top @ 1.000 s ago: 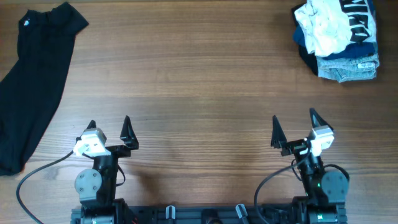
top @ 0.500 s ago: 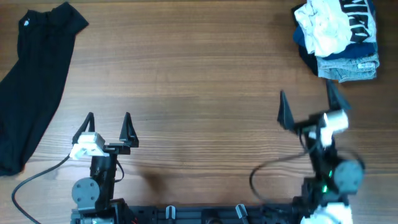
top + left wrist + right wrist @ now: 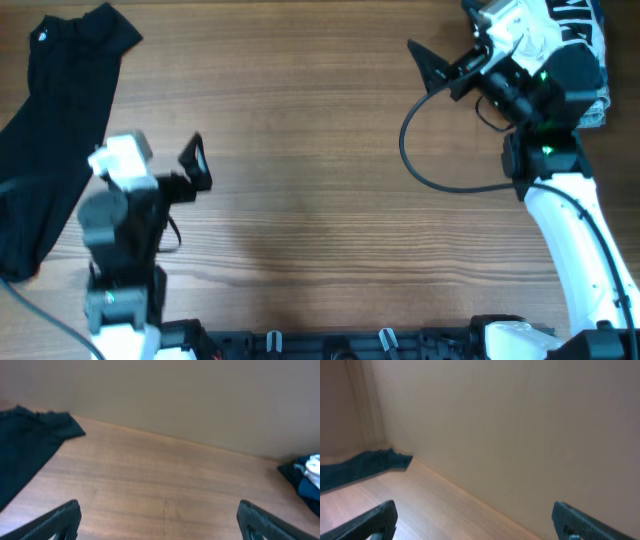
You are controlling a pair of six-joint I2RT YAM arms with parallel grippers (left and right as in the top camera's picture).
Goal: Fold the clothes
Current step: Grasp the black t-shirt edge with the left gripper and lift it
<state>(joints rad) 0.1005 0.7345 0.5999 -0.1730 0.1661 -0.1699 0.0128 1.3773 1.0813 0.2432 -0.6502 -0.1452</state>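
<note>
A black garment (image 3: 60,120) lies spread along the table's left edge; it also shows in the left wrist view (image 3: 25,445) and the right wrist view (image 3: 365,467). A pile of clothes (image 3: 590,25) sits at the far right corner, mostly hidden by my right arm; its edge shows in the left wrist view (image 3: 306,480). My left gripper (image 3: 172,165) is raised, open and empty (image 3: 160,525), right of the black garment. My right gripper (image 3: 450,40) is raised high, open and empty (image 3: 475,522), beside the pile.
The wooden table (image 3: 300,150) has a beige wall (image 3: 200,400) along its far edge. A black cable (image 3: 420,170) loops from my right arm over the table. The arm bases stand at the near edge.
Both arms have lifted from their rest pose. The right gripper swung far up toward the clothes pile. The left gripper rose and shifted slightly toward the far edge. The clothes have not moved.
</note>
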